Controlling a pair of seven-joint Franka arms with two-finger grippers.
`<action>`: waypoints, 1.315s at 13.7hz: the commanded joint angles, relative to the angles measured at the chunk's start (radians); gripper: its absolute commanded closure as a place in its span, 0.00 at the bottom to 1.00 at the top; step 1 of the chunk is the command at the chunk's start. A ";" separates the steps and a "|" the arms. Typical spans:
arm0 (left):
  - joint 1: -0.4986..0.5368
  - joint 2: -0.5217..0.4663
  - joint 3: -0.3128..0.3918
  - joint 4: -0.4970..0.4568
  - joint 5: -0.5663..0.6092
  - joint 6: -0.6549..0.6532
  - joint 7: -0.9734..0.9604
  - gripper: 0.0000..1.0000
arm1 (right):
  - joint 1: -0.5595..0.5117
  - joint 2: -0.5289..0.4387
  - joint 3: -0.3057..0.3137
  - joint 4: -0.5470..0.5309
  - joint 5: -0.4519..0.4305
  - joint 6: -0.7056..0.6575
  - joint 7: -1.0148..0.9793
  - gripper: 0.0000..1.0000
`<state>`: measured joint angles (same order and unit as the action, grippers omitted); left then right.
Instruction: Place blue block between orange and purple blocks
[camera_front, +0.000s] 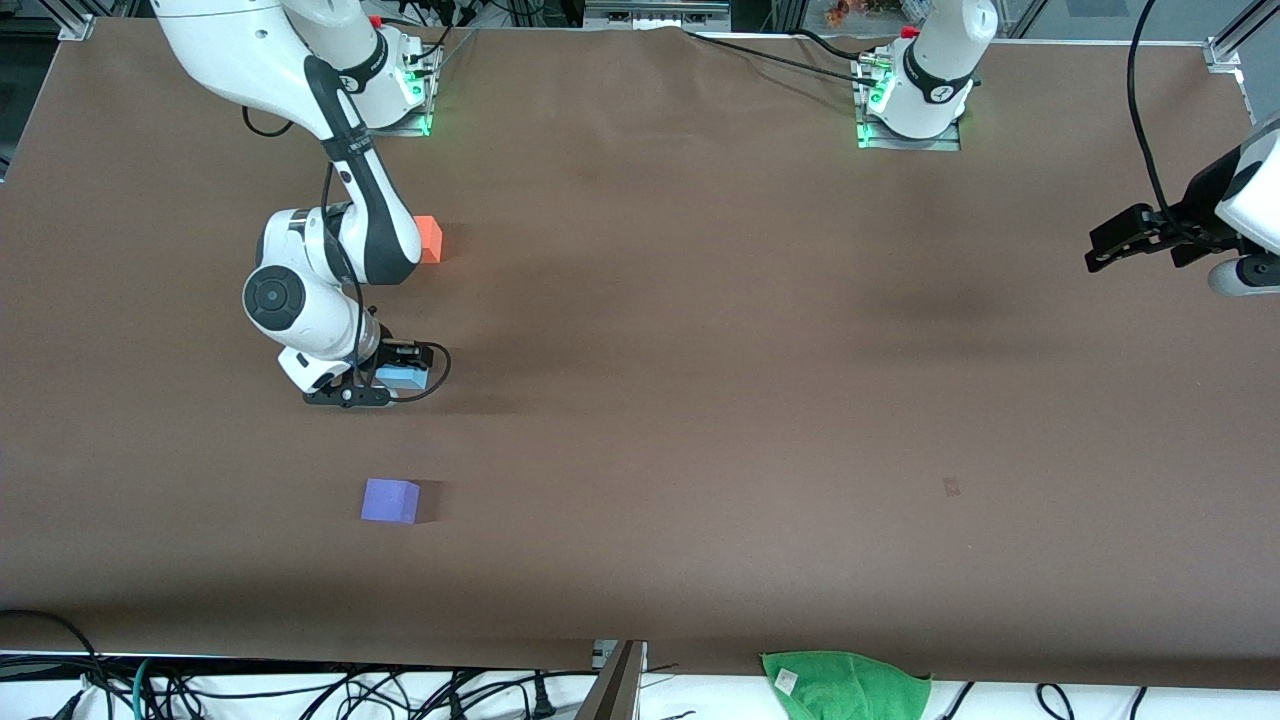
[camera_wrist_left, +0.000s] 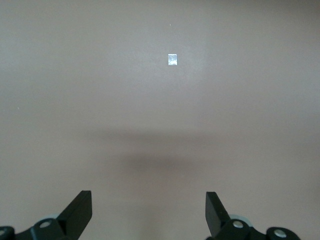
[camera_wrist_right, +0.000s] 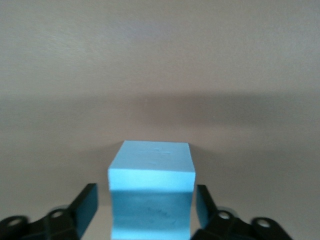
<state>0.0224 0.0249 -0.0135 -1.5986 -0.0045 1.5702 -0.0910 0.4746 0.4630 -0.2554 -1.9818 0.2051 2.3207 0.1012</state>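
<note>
The blue block (camera_front: 404, 378) (camera_wrist_right: 150, 172) rests on the brown table between the orange block (camera_front: 431, 238), which is farther from the front camera, and the purple block (camera_front: 390, 500), which is nearer. My right gripper (camera_front: 386, 386) (camera_wrist_right: 147, 200) is down around the blue block and open, with a narrow gap showing between each finger and the cube's sides. Part of the orange block is hidden by the right arm. My left gripper (camera_front: 1110, 248) (camera_wrist_left: 148, 200) waits open and empty above the table at the left arm's end.
A green cloth (camera_front: 846, 682) lies at the table edge nearest the front camera. A small pale tape mark (camera_front: 951, 487) (camera_wrist_left: 173, 60) is on the table toward the left arm's end. Cables run along that same near edge.
</note>
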 joint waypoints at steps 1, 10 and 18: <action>0.004 0.015 0.000 0.031 -0.026 -0.018 0.022 0.00 | -0.005 -0.014 -0.027 0.168 0.019 -0.217 -0.031 0.00; 0.004 0.015 0.000 0.031 -0.026 -0.016 0.022 0.00 | -0.004 -0.024 -0.146 0.598 -0.072 -0.716 -0.132 0.00; 0.004 0.015 0.000 0.031 -0.026 -0.016 0.022 0.00 | -0.334 -0.273 0.207 0.569 -0.116 -0.902 -0.117 0.00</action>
<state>0.0222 0.0249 -0.0135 -1.5985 -0.0046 1.5702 -0.0910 0.3074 0.2758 -0.2259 -1.3510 0.1287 1.4414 -0.0144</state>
